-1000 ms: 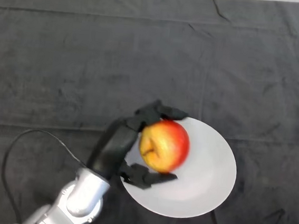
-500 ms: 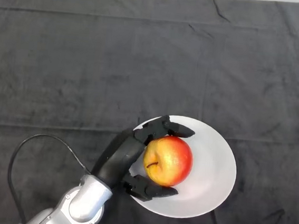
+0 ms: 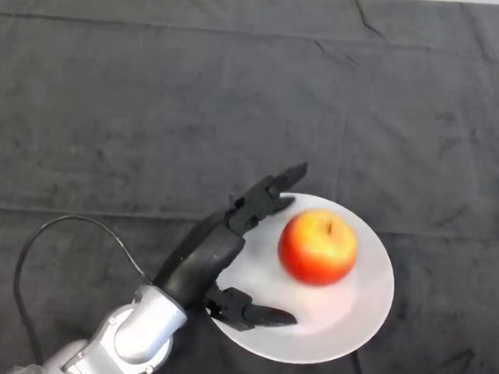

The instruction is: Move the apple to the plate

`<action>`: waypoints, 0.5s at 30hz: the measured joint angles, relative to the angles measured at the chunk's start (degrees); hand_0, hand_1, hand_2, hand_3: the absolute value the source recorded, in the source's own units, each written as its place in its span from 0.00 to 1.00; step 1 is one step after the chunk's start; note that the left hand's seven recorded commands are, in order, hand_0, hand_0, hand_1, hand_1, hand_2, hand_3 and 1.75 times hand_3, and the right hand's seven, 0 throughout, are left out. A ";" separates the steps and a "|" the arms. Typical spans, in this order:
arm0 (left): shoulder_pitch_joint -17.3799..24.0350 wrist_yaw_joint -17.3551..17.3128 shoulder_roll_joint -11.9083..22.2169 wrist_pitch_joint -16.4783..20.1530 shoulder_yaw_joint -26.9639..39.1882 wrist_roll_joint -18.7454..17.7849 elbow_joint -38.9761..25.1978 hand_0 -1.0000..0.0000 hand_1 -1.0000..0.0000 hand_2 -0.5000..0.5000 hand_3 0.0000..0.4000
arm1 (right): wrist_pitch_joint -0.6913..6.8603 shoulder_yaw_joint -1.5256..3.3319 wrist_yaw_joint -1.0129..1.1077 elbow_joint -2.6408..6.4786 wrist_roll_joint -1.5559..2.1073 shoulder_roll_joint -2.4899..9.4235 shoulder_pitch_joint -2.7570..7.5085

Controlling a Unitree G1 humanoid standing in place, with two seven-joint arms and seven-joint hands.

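Observation:
A red and yellow apple (image 3: 318,246) rests stem up on the white plate (image 3: 357,308), a little right of the plate's middle. My left hand (image 3: 214,256) lies over the plate's left rim, just left of the apple and apart from it. Its fingers (image 3: 266,197) stretch straight toward the upper right, the thumb (image 3: 250,314) points right along the plate's near side, and nothing is held between them.
A dark cloth (image 3: 152,98) covers the whole table. My silver-grey forearm (image 3: 124,343) comes in from the lower left.
The hand let go of the apple and its fingers straightened. The apple now sits farther right on the plate with its stem up, and the hand has stayed almost in place.

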 measured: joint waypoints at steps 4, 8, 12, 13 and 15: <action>0.00 -0.59 0.95 -0.01 0.64 -0.76 0.00 1.00 1.00 0.50 0.00 | 0.00 0.00 0.00 0.00 0.00 0.00 0.00; 0.01 -1.34 2.71 -0.48 1.96 -1.28 0.00 1.00 1.00 0.50 0.00 | 0.00 0.00 0.00 0.00 0.00 0.00 0.00; 0.11 -2.12 5.45 -1.83 4.59 -2.81 0.05 1.00 1.00 0.50 0.00 | 0.00 0.00 0.00 0.00 0.00 0.00 0.00; 0.11 -2.30 5.86 -2.33 5.51 -3.37 0.22 1.00 1.00 0.50 0.00 | 0.00 0.00 0.00 0.00 0.00 0.00 0.00; 0.11 -2.38 6.55 -3.54 7.32 -4.11 0.82 1.00 1.00 0.50 0.00 | 0.00 0.00 0.00 0.00 0.00 0.00 0.00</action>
